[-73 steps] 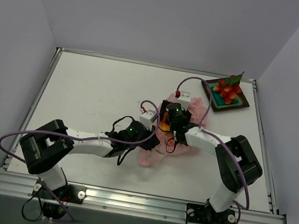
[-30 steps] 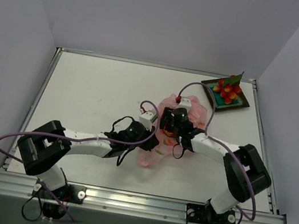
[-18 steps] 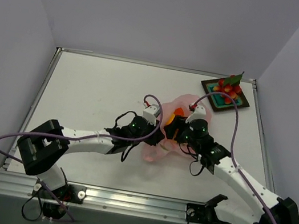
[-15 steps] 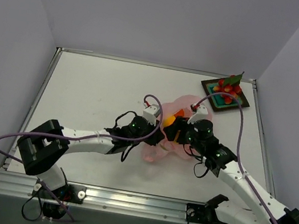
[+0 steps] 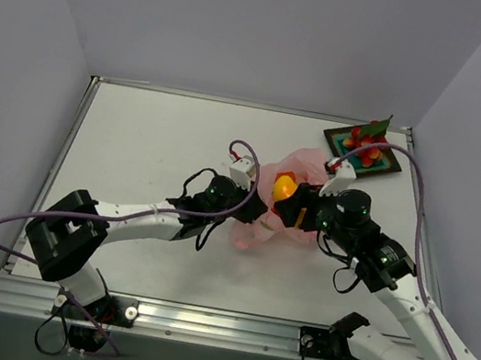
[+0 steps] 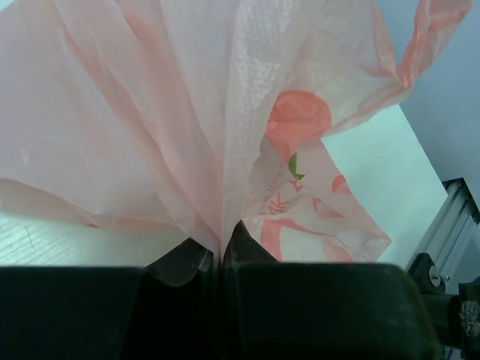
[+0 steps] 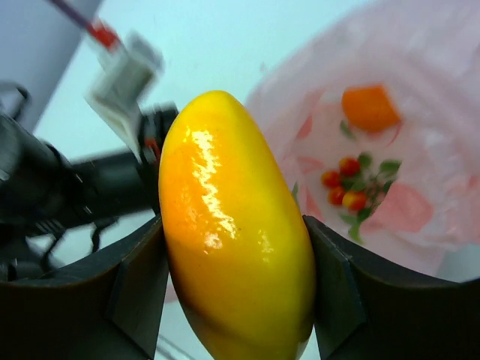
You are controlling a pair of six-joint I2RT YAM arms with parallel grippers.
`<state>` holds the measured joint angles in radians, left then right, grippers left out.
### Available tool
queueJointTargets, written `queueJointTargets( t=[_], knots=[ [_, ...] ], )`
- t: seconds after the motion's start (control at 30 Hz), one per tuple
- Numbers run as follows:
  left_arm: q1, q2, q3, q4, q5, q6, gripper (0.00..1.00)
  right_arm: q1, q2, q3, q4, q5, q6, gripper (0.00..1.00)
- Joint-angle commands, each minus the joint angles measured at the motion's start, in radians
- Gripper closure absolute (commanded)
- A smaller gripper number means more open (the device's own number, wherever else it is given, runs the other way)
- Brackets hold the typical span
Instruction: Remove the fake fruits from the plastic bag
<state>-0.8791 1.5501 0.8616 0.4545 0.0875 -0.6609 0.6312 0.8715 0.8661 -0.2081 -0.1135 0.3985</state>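
Filling most of the top view, the white table point(image 5: 153, 146) carries everything else. Both arms reach in from the near edge and meet a little right of its centre.

The plastic bag point(image 5: 309, 172) sits there between the two grippers, a crumpled pink translucent mass with red-and-green prints. Its lower end trails toward the near edge. In the left wrist view its film point(image 6: 150, 112) fans out in folds from the jaws, and in the right wrist view it point(image 7: 420, 150) lies behind the fruit.

A dark square tray point(image 5: 390, 165) with a teal centre stands in the far right corner, just beyond the bag. On it rests a cluster of red fruits point(image 5: 365, 146) with green leaves.

The left gripper point(image 5: 249, 208) presses against the bag's left side. Its jaws point(image 6: 219, 259) are closed tight on a gathered pleat of the film.

The right gripper point(image 5: 291, 200) comes in from the right, its jaws point(image 7: 234, 292) clamped on either flank of the yellow-orange fruit point(image 5: 284, 188). This glossy oval fruit point(image 7: 232, 225) is outside the film, in front of the bag's upper part.
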Motion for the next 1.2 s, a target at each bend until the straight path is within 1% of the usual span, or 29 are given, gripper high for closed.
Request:
queueJointTargets(
  t=[0.0,0.03,0.1,0.17,0.2,0.23,0.27,0.3,0.33,0.4,0.43,0.5,0.53,0.6,0.63,0.7,0.8,0.83,0.93,1.17],
  knots=[
    [0.002,-0.012,-0.019,0.041,0.029,-0.008,0.98,-0.008,-0.025,0.167,0.039,0.214,-0.075,0.85],
    [0.002,-0.016,-0.038,0.049,0.029,-0.016,0.98,-0.019,0.022,0.21,0.045,0.327,-0.093,0.85],
    [0.002,-0.041,-0.082,0.055,0.018,-0.022,0.98,-0.062,0.079,0.24,0.09,0.385,-0.142,0.86],
    [0.0,-0.062,-0.101,0.047,0.008,-0.017,0.98,-0.195,0.153,0.243,0.156,0.321,-0.15,0.86],
    [0.0,-0.079,-0.105,0.032,0.001,-0.008,0.98,-0.255,0.179,0.243,0.205,0.266,-0.136,0.86],
    [0.0,-0.084,-0.11,0.023,0.0,0.0,0.98,-0.362,0.237,0.24,0.252,0.168,-0.121,0.86],
    [0.0,-0.087,-0.113,0.018,0.001,0.009,0.98,-0.401,0.266,0.219,0.294,0.152,-0.095,0.86],
    [0.0,-0.085,-0.114,0.021,0.009,0.012,0.98,-0.428,0.305,0.209,0.374,0.149,-0.089,0.86],
    [0.0,-0.082,-0.118,0.023,0.015,0.017,0.98,-0.467,0.404,0.212,0.4,0.137,-0.089,0.86],
    [0.0,-0.081,-0.125,0.032,0.021,0.027,0.98,-0.481,0.51,0.263,0.465,0.133,-0.114,0.86],
    [0.002,-0.081,-0.13,0.036,0.024,0.029,0.98,-0.482,0.611,0.283,0.49,0.15,-0.122,0.86],
    [0.003,-0.091,-0.145,0.036,0.021,0.032,0.98,-0.501,0.706,0.361,0.556,0.186,-0.135,0.86],
    [0.005,-0.096,-0.147,0.036,0.02,0.033,0.98,-0.511,0.8,0.393,0.57,0.183,-0.13,0.86],
    [0.003,-0.104,-0.148,0.042,0.026,0.043,0.98,-0.538,0.884,0.501,0.582,0.193,-0.133,0.86],
    [0.003,-0.104,-0.148,0.042,0.029,0.046,0.98,-0.541,0.955,0.536,0.584,0.211,-0.138,0.86],
    [0.003,-0.101,-0.145,0.049,0.034,0.047,0.98,-0.551,1.02,0.627,0.584,0.225,-0.145,0.85],
    [0.005,-0.088,-0.128,0.049,0.04,0.05,0.98,-0.565,1.177,0.711,0.566,0.218,-0.158,0.84],
    [0.005,-0.087,-0.124,0.047,0.041,0.052,0.98,-0.568,1.208,0.765,0.556,0.212,-0.165,0.84],
    [0.005,-0.078,-0.108,0.046,0.047,0.052,0.98,-0.571,1.299,0.835,0.532,0.198,-0.188,0.84],
    [0.005,-0.047,-0.082,0.03,0.055,0.047,0.98,-0.573,1.399,0.909,0.524,0.196,-0.207,0.82]
  ],
)
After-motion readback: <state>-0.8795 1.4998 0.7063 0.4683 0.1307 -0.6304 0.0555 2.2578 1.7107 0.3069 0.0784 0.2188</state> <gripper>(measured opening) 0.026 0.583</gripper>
